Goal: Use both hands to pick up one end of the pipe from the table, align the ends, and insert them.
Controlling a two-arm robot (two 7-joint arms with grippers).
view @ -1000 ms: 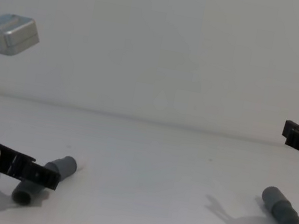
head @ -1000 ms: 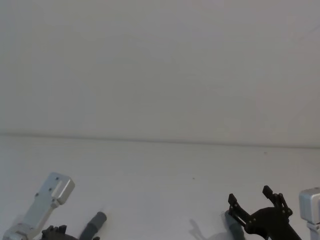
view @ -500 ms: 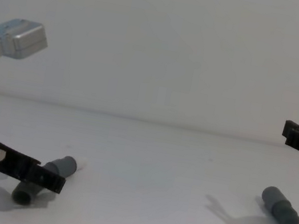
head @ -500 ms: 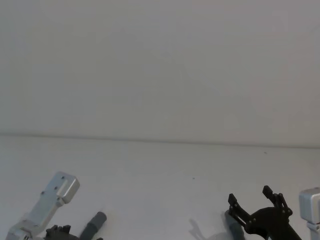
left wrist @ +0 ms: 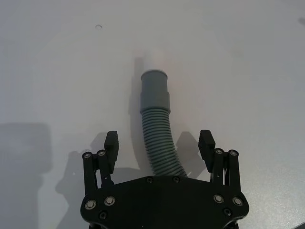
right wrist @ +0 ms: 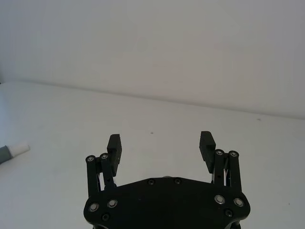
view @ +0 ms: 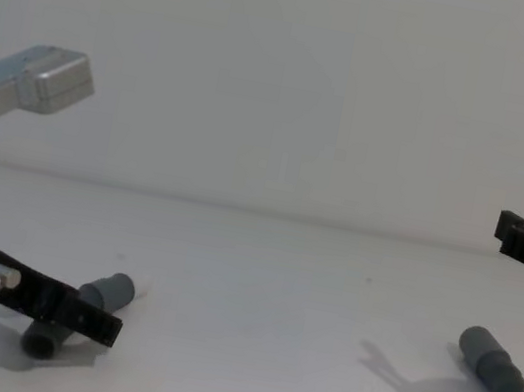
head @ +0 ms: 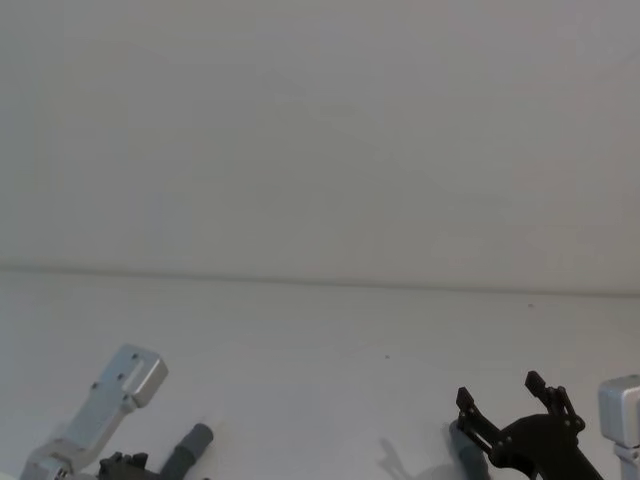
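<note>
Grey ribbed hose piece (left wrist: 156, 133) lies on the table (left wrist: 248, 71) between your left gripper's (left wrist: 159, 143) wide-open, empty jaws in the left wrist view; an off-centre closure could roll it out. Right wrist view: your right gripper (right wrist: 161, 142) hangs open, empty; chest view: the second piece (view: 498, 385) lies below it, ungrasped.

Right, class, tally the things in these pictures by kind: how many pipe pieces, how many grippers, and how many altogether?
Pipe pieces: 2, the left pipe piece and the right pipe piece
Grippers: 2, the left gripper and the right gripper, both open
Total: 4
</note>
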